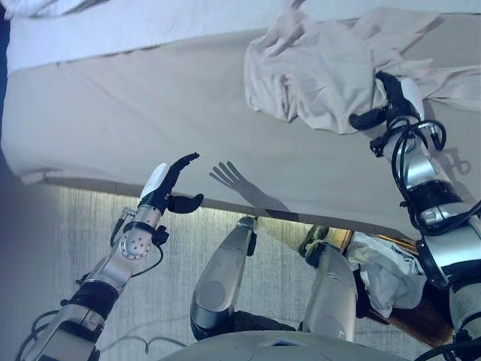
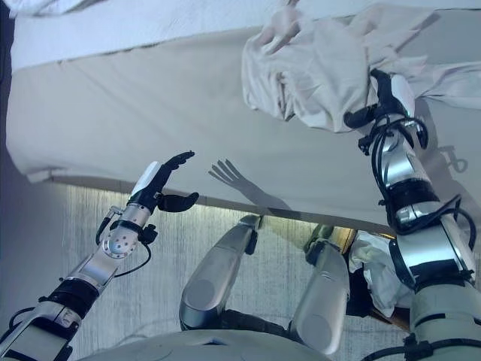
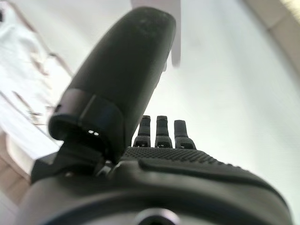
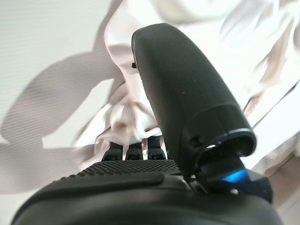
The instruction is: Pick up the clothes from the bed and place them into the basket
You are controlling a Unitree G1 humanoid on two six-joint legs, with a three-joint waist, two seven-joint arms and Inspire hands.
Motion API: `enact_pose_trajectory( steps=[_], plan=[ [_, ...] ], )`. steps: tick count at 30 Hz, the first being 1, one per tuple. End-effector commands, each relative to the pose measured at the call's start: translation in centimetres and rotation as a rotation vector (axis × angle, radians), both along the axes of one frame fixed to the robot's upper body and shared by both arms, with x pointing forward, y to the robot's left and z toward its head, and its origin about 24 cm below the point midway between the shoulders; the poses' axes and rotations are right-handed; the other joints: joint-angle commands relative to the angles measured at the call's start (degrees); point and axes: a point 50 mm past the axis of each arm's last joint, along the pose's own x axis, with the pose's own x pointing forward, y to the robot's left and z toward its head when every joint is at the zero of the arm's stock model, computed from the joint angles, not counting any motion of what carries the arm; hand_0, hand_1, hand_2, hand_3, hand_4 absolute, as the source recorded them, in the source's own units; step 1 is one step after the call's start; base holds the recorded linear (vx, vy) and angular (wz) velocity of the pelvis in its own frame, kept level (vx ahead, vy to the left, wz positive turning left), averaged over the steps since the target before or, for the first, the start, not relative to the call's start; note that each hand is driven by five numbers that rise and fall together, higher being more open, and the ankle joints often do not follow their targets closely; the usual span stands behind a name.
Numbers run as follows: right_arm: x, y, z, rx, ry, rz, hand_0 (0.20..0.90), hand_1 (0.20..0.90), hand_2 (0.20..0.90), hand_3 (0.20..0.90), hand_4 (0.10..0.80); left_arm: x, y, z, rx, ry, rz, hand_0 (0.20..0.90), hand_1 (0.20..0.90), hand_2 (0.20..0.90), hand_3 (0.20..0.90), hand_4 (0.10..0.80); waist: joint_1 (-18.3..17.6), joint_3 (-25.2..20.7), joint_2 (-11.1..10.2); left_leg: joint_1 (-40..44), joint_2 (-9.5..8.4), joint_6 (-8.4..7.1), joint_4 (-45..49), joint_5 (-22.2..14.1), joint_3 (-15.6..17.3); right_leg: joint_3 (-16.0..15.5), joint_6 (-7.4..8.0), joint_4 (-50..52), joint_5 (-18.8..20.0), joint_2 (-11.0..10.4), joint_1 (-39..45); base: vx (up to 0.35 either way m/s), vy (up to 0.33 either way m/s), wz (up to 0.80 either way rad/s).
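Left eye view shows the right hand [image 1: 391, 101] reaching into the crumpled pale clothes [image 1: 323, 68] on the bed [image 1: 150, 113], its fingers open against the cloth, while the left hand [image 1: 167, 188] hovers with fingers straight and apart.

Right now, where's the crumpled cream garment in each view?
Left eye view: crumpled cream garment upper right on the bed, at the right hand.
Right eye view: upper right.
Left wrist view: upper left, at the edge.
Right wrist view: past the fingers.
Shared landmark: the right hand.
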Motion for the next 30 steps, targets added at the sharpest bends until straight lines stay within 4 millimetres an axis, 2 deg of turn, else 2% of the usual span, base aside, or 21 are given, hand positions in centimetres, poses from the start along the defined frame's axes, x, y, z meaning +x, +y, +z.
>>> enact_pose_trajectory(
  steps=[1, 7, 9, 12, 13, 14, 15, 18, 23, 30],
  plan=[
    [-0.1, 0.1, 6.1, -0.156, -0.206, -0.021, 0.900, 0.900, 0.900, 0.900, 0.800, -1.1, -0.5, 2.3, -0.049, -0.131, -0.043, 0.900, 0.900, 0.900, 0.900, 0.800, 1.38, -1.94, 0.97, -5.87, 0.09, 0.86, 7.83, -6.99, 0.96, -0.99, -2.46, 7.98, -2.56, 3.21, -4.81, -0.006, -0.007, 0.31],
    [0.0, 0.5, 8.5, -0.171, -0.266, -0.053, 0.900, 0.900, 0.900, 0.900, 0.800, -1.4, -0.9, 2.5, -0.047, -0.158, -0.049, 0.900, 0.900, 0.900, 0.900, 0.800, 2.68, -1.94, 1.71, -13.16, -1.19, 2.06, 14.85, -9.09, 1.12, -1.13, -3.22, 14.03, -4.21, 2.37, -10.99, -0.008, -0.007, 0.24],
    [0.0, 0.3, 10.0, -0.187, -0.269, -0.088, 0.900, 0.900, 0.900, 0.900, 0.800, -1.5, -1.1, 3.4, -0.069, -0.228, -0.042, 0.900, 0.900, 0.900, 0.900, 0.800, 3.42, -1.94, 2.32, -17.28, -1.67, 2.91, 18.94, -10.08, 1.47, -0.81, -3.32, 17.14, -4.82, 2.02, -14.90, -0.042, 0.000, 0.12],
    [0.2, 0.0, 10.7, -0.147, -0.234, -0.103, 0.900, 0.900, 0.900, 0.900, 0.800, -1.4, -1.2, 4.7, -0.091, -0.291, -0.033, 0.900, 0.900, 0.900, 0.900, 0.800, 4.02, -1.94, 2.70, -21.66, -2.14, 3.49, 23.82, -11.66, 1.37, -0.13, -3.66, 20.11, -5.66, 1.65, -18.85, -0.036, -0.006, 0.11],
    [0.3, 0.0, 10.7, -0.140, -0.234, -0.100, 0.841, 0.841, 0.841, 0.831, 0.731, -1.4, -1.2, 4.8, -0.093, -0.294, -0.032, 0.900, 0.900, 0.900, 0.900, 0.800, 4.05, -1.94, 2.71, -21.98, -2.15, 3.57, 24.15, -11.81, 1.36, -0.05, -3.69, 20.38, -5.73, 1.66, -19.18, -0.014, -0.013, 0.16],
    [0.3, 0.0, 10.8, -0.128, -0.237, -0.097, 0.596, 0.596, 0.596, 0.546, 0.446, -1.3, -1.3, 4.9, -0.093, -0.299, -0.038, 0.900, 0.900, 0.900, 0.900, 0.800, 4.21, -1.94, 2.72, -22.76, -2.35, 3.69, 25.07, -12.11, 1.21, 0.10, -3.76, 20.87, -5.90, 1.69, -19.79, -0.011, -0.022, 0.16],
    [0.4, 0.1, 10.9, -0.116, -0.243, -0.080, 0.300, 0.300, 0.300, 0.200, 0.100, -1.3, -1.4, 5.1, -0.083, -0.299, -0.052, 0.900, 0.900, 0.900, 0.900, 0.800, 4.28, -1.94, 2.71, -23.53, -2.55, 3.87, 26.05, -12.44, 1.00, 0.26, -3.78, 21.52, -6.01, 1.76, -20.54, -0.014, -0.031, 0.12],
    [0.4, 0.1, 11.1, -0.119, -0.262, -0.048, 0.300, 0.300, 0.300, 0.200, 0.100, -1.3, -1.5, 5.1, -0.071, -0.297, -0.063, 0.900, 0.900, 0.900, 0.900, 0.800, 4.26, -1.94, 2.45, -23.80, -2.54, 4.09, 26.40, -12.43, 0.70, 0.57, -3.66, 21.64, -5.79, 2.28, -20.79, -0.007, -0.017, 0.07],
    [0.4, 0.3, 10.2, 0.016, -0.317, 0.006, 0.300, 0.300, 0.300, 0.200, 0.100, -1.4, -1.2, 5.1, -0.071, -0.315, -0.047, 0.900, 0.900, 0.900, 0.900, 0.800, 3.67, -1.94, 1.43, -20.93, -1.94, 3.89, 24.50, -12.31, 0.61, 0.36, -3.23, 19.21, -5.13, 3.31, -17.53, -0.009, -0.002, -0.12],
    [0.0, -0.4, 8.7, 0.142, -0.349, 0.038, 0.300, 0.300, 0.300, 0.200, 0.100, -1.4, -0.5, 5.1, -0.070, -0.332, -0.013, 0.900, 0.900, 0.900, 0.900, 0.800, 2.09, -1.94, 0.26, -13.02, -1.51, 2.73, 21.35, -12.61, 0.63, 0.50, -2.78, 14.57, -4.29, 3.54, -9.30, -0.012, 0.021, -0.15]
  ],
)
